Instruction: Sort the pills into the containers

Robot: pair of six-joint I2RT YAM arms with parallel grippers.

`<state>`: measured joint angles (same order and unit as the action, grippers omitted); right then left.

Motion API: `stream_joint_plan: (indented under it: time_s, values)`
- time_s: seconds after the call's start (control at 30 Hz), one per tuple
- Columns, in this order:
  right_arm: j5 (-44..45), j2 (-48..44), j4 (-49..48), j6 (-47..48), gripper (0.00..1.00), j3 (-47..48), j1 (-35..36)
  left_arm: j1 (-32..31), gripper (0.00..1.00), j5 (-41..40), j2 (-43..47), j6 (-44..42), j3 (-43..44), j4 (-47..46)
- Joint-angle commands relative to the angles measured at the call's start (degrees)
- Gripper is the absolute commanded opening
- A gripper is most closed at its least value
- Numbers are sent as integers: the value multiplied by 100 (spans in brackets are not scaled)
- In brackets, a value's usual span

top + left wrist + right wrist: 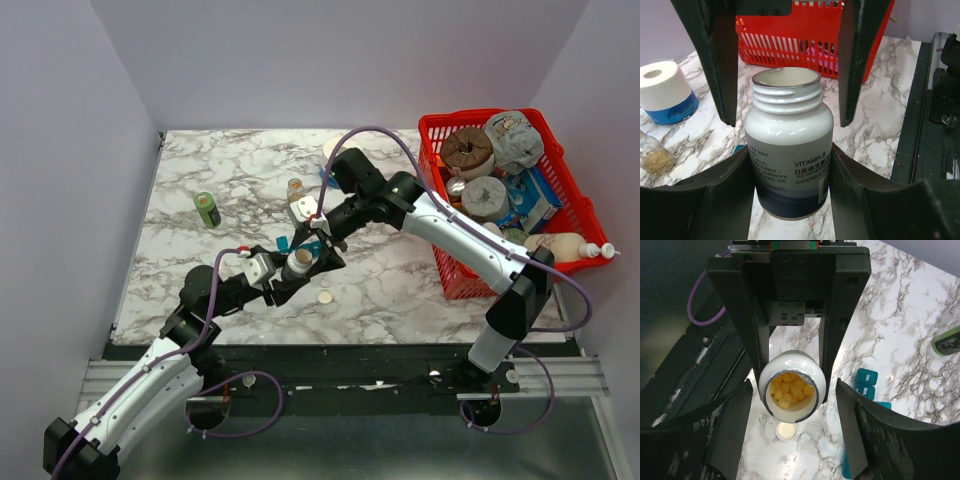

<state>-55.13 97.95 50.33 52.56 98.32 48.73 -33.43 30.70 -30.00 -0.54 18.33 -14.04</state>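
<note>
My left gripper (298, 266) is shut on an open white Vitamin B bottle (789, 150) and holds it well above the table. The bottle holds yellow-tan pills (790, 390), seen through its mouth in the right wrist view. My right gripper (794, 386) is open, its fingers (720, 60) straddling the bottle's neck without touching it. The teal pill organizer (865, 382) lies on the marble beside the bottle, at least one lid open, mostly hidden under the grippers in the top view (285, 243). The bottle's white cap (786, 431) lies on the table below it.
A red mesh basket (445, 265) full of items stands at the right. A green bottle (207, 209) and a small amber jar (295, 187) stand behind the grippers. A white and blue roll (665, 92) sits at the back.
</note>
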Motion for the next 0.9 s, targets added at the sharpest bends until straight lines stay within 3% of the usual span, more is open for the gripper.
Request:
stream_joint_plan:
  time_s: [0.0,0.07,0.2,0.33,0.43,0.47,0.53,0.57,0.6,0.67,0.87]
  values:
    - [73,75,-23,-96,67,117,110,12,0,77,73,27,136,-301]
    - [99,84,-40,-114,58,108,110,21,0,50,82,36,145,-292]
    - [117,93,-49,-166,30,108,110,21,0,6,82,18,145,-257]
    - [91,75,-58,-254,21,82,110,21,0,-55,73,18,162,-230]
    - [204,22,-84,-360,19,-23,110,21,18,-195,126,36,162,-169]
    - [266,5,-119,-386,19,-59,110,21,39,-291,143,27,162,-152]
    - [406,-57,-154,-491,18,-164,58,21,60,-406,240,10,180,24]
    - [433,-74,-189,-535,18,-295,32,21,87,-494,292,-60,223,120]
    - [459,-101,-225,-675,18,-357,-56,21,93,-651,406,-104,241,313]
    - [539,-206,-382,-825,18,-681,-196,21,99,-871,547,-227,250,472]
    - [1574,-715,-1314,-1353,18,-2008,-847,21,99,-1312,812,-316,268,754]
